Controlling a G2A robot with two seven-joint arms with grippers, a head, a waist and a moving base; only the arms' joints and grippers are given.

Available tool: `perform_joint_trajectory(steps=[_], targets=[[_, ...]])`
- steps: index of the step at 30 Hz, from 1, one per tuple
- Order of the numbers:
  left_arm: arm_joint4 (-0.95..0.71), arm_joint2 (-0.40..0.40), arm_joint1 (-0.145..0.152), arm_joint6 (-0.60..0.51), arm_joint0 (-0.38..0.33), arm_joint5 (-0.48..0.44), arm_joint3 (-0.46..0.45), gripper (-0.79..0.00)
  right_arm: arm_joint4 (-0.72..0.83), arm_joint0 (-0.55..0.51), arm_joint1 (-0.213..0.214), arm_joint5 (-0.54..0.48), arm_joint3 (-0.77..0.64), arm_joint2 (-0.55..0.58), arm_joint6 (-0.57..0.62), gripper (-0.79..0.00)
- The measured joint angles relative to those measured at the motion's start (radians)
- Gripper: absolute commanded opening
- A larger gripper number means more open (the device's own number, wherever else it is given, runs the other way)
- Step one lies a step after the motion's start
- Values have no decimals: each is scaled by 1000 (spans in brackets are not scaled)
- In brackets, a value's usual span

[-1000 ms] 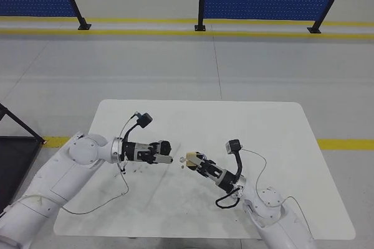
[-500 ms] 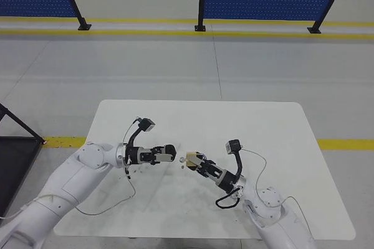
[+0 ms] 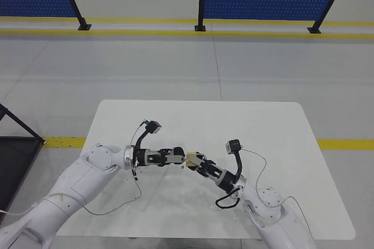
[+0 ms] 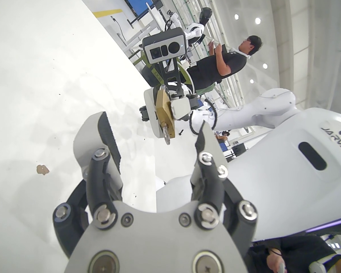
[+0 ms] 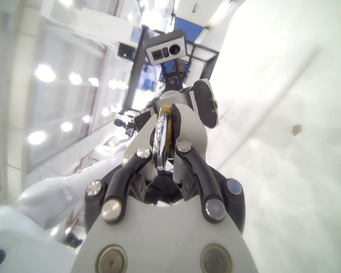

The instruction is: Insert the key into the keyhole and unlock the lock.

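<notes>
My right gripper (image 3: 192, 159) holds a brass padlock (image 3: 189, 155) above the middle of the white table (image 3: 268, 124), shut on its body. In the right wrist view the padlock (image 5: 167, 109) and its silver shackle (image 5: 159, 137) sit between the fingers. The left wrist view shows the padlock (image 4: 163, 109) with a small silver key (image 4: 166, 136) sticking out of the end that faces my left gripper (image 4: 154, 120). My left gripper (image 3: 179, 157) is open, its two pads (image 5: 206, 103) on either side of the lock's end, with nothing gripped.
A small brown speck (image 4: 42, 169) lies on the table below the arms. A black rack (image 3: 6, 143) stands off the table's left side. Blue barriers (image 3: 262, 7) line the far floor.
My left arm has moved right across the table until its open gripper reached the padlock. The right arm and the lock have stayed where they were.
</notes>
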Motion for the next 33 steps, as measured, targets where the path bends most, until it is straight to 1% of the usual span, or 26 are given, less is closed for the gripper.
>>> perform_joint_trajectory(steps=[2, 6, 11, 18, 21, 29, 32, 33], targets=[[0, 2, -3, 1, -2, -1, 3, -597, 0, 0, 0, 0, 0, 0, 0, -785], [-2, 5, -7, 1, -6, -1, 7, -597, 0, 0, 0, 0, 0, 0, 0, -785], [-10, 5, -8, 2, -4, -2, 1, -573, 0, 0, 0, 0, 0, 0, 0, -785], [-28, -8, -1, -2, 8, 2, -16, -573, 0, 0, 0, 0, 0, 0, 0, -785], [-29, -15, 4, -5, 13, 5, -21, -588, 0, 0, 0, 0, 0, 0, 0, -785], [-21, -31, 15, -15, 28, 14, -34, -597, 0, 0, 0, 0, 0, 0, 0, -785], [-19, -30, 16, -19, 30, 19, -37, -677, 0, 0, 0, 0, 0, 0, 0, -785], [-19, -28, 15, -20, 31, 20, -37, -779, 0, 0, 0, 0, 0, 0, 0, -785]])
